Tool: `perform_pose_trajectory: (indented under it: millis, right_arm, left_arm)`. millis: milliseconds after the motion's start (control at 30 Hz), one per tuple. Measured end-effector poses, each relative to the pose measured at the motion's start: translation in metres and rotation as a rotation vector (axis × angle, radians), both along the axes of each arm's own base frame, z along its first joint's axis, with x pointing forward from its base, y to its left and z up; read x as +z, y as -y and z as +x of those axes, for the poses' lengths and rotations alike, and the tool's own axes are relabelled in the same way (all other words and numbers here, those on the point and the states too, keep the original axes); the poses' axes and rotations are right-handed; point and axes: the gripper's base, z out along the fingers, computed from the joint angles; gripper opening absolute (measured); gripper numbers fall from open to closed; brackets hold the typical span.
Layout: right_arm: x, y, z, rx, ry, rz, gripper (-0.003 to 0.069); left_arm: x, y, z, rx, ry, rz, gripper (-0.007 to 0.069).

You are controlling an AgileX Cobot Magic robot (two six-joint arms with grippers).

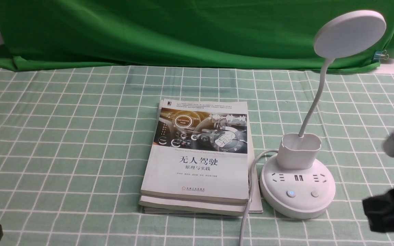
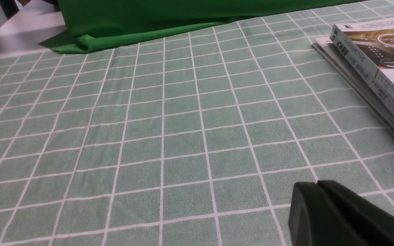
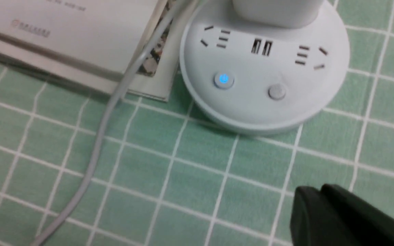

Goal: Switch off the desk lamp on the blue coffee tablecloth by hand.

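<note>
The white desk lamp (image 1: 298,191) stands on the blue coffee tablecloth (image 1: 63,143), right of centre. Its disc head (image 1: 350,33) is raised on a thin neck above a cup holder. On the round base (image 3: 265,106) a left button (image 3: 223,79) glows blue and a right button (image 3: 276,92) is plain grey. The hand, my right gripper (image 3: 320,189), is shut and empty, above the cloth just in front and right of the base, not touching it. At the front view's right edge the right gripper (image 1: 371,208) looks blurred. My left gripper (image 2: 316,184) is shut and empty, low at the near left.
A stack of books (image 1: 197,160) lies left of the lamp, close to its base. The lamp's grey cable (image 1: 248,201) runs between them toward the near edge. A dark green backdrop cloth (image 1: 183,30) hangs along the far side.
</note>
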Motion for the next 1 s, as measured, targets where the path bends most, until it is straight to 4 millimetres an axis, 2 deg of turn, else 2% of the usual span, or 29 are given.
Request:
perform_pose_trajectory:
  millis: [267,400,500,667,700,733,867,1000]
  right_arm:
    - [0.021,0.006,-0.018,-0.025,0.157,0.066,0.0067]
    - [0.023,0.008,-0.018,-0.014,0.197,0.054,0.0062]
    - [0.021,0.011,-0.019,-0.011,0.298,0.045,0.0029]
    - [0.006,0.025,-0.032,-0.083,0.447,0.063,0.0029]
    - [-0.003,0.031,-0.043,-0.116,0.515,0.071,0.0029]
    - [-0.006,0.032,-0.044,-0.125,0.522,0.07,0.0029]
    - [-0.037,0.045,-0.071,-0.206,0.69,0.078,0.0034]
    - [-0.059,0.05,-0.082,-0.222,0.78,0.047,0.0035]
  left_arm:
    - [0.0,0.0,0.0,0.0,0.0,0.0,0.0]
    - [0.0,0.0,0.0,0.0,0.0,0.0,0.0]
    - [0.0,0.0,0.0,0.0,0.0,0.0,0.0]
    - [0.0,0.0,0.0,0.0,0.0,0.0,0.0]
    - [0.0,0.0,0.0,0.0,0.0,0.0,0.0]
    - [0.0,0.0,0.0,0.0,0.0,0.0,0.0]
    - [0.0,0.0,0.0,0.0,0.0,0.0,0.0]
    - [0.0,0.0,0.0,0.0,0.0,0.0,0.0]
